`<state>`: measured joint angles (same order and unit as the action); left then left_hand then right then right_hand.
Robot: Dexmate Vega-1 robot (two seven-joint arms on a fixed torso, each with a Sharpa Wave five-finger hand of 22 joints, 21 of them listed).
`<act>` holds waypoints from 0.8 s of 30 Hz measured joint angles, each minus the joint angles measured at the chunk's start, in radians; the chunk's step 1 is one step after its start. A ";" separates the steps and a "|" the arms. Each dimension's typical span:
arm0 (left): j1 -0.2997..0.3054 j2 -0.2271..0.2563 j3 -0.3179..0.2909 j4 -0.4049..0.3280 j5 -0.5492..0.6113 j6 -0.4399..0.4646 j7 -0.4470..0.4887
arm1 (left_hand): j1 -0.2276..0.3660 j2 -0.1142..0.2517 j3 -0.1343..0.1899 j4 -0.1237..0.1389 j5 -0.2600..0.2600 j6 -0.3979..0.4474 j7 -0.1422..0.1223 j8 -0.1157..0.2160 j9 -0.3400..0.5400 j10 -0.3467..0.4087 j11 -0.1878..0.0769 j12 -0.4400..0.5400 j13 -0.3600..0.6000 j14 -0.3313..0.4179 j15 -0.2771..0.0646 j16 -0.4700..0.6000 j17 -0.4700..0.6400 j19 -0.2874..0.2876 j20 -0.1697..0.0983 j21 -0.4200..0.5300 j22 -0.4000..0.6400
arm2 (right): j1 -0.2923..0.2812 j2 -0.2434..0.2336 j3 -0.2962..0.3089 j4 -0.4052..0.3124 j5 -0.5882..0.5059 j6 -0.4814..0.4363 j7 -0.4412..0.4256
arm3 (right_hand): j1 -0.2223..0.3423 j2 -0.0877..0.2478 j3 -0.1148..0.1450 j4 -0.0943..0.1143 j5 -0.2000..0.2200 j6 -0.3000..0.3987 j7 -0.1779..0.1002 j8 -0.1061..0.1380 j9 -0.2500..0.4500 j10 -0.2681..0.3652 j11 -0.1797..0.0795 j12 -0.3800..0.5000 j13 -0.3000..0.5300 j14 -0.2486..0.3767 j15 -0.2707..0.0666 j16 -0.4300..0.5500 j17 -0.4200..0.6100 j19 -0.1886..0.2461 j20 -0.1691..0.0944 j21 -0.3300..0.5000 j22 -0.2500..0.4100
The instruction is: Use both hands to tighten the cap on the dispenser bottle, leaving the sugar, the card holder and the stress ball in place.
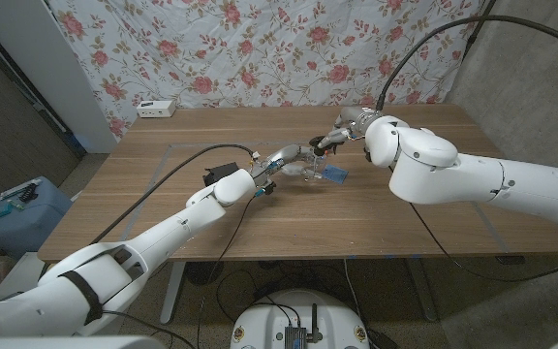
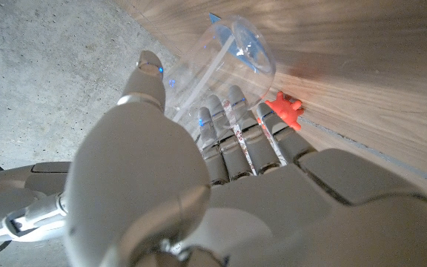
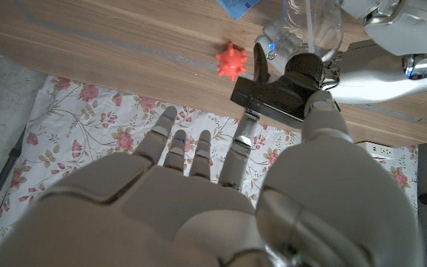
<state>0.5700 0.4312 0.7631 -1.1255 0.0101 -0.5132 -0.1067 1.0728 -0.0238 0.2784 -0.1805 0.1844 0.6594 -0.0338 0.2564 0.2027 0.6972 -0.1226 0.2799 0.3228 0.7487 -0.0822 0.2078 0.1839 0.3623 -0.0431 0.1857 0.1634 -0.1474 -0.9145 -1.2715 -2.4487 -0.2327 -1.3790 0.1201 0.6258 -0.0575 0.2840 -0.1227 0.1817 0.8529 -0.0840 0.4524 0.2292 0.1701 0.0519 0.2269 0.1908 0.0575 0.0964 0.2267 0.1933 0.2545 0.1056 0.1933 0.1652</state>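
Observation:
A clear plastic dispenser bottle [image 1: 310,168] lies tilted at the table's middle, and my left hand [image 1: 284,161] grips its body. The left wrist view shows those fingers [image 2: 232,119] wrapped round the clear bottle [image 2: 232,55]. My right hand [image 1: 343,130] reaches in from the right and pinches the black pump cap [image 3: 284,90] between thumb [image 3: 321,111] and a finger. A red spiky stress ball [image 3: 230,61] sits on the wood just beside the bottle [image 3: 310,26]. A blue packet [image 1: 335,174] lies right next to the bottle's base.
A white box [image 1: 156,109] stands at the table's back left edge, before the flowered curtain [image 1: 260,48]. Thick black cables hang over both arms. Bare wood spreads in front of the hands on the table [image 1: 405,228].

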 measured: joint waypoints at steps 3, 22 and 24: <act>0.000 -0.001 0.000 0.001 -0.001 0.000 0.000 | 0.000 0.000 0.000 0.000 0.000 0.000 0.000 0.000 0.000 0.000 0.000 0.000 0.000 0.000 0.000 0.000 0.000 0.000 0.000 0.000 0.000 | -0.001 0.005 -0.007 0.002 -0.031 -0.005 0.013 | -0.004 -0.004 0.000 0.000 0.000 0.021 0.003 0.011 0.003 0.018 -0.004 0.003 0.000 0.018 -0.004 0.002 0.000 0.011 0.000 0.000 0.000; -0.004 -0.004 0.002 0.011 -0.006 -0.005 -0.007 | 0.000 0.000 0.000 0.000 0.000 0.007 0.003 -0.008 0.000 0.002 -0.002 -0.004 0.005 0.002 0.002 0.000 0.000 0.000 0.000 0.000 0.000 | -0.085 0.075 0.003 0.059 -0.273 -0.013 0.174 | -0.013 0.005 -0.004 -0.004 0.008 0.154 0.003 0.079 0.019 0.114 -0.007 0.014 0.000 0.080 -0.023 0.016 0.000 0.048 -0.013 0.000 0.000; -0.004 -0.004 0.002 0.011 -0.006 -0.005 -0.007 | 0.000 0.000 0.000 0.000 0.000 0.007 0.003 -0.008 0.000 0.002 -0.002 -0.004 0.005 0.004 0.004 0.000 0.000 0.000 0.000 0.000 0.000 | -0.090 0.080 0.003 0.066 -0.273 -0.013 0.174 | -0.013 0.005 -0.004 -0.004 0.008 0.174 0.005 0.088 0.020 0.132 -0.004 0.014 0.000 0.085 -0.028 0.016 0.000 0.057 -0.011 0.000 0.000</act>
<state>0.5663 0.4271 0.7646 -1.1149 0.0044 -0.5187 -0.1138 1.0728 -0.0238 0.2783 -0.1803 0.1844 0.6663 -0.0306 0.2484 0.2025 0.6995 -0.1250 0.2764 0.3275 0.7522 -0.0786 0.2078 0.1837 0.3623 -0.0431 0.1857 0.1634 -0.2374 -0.8341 -1.2682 -2.3832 -0.5056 -1.3919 0.2940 0.6129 -0.0520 0.2799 -0.1270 0.1896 1.0266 -0.0790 0.5405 0.2490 0.3018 0.0482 0.2406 0.1910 0.1426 0.0683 0.2422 0.1931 0.3117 0.0949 0.1934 0.1652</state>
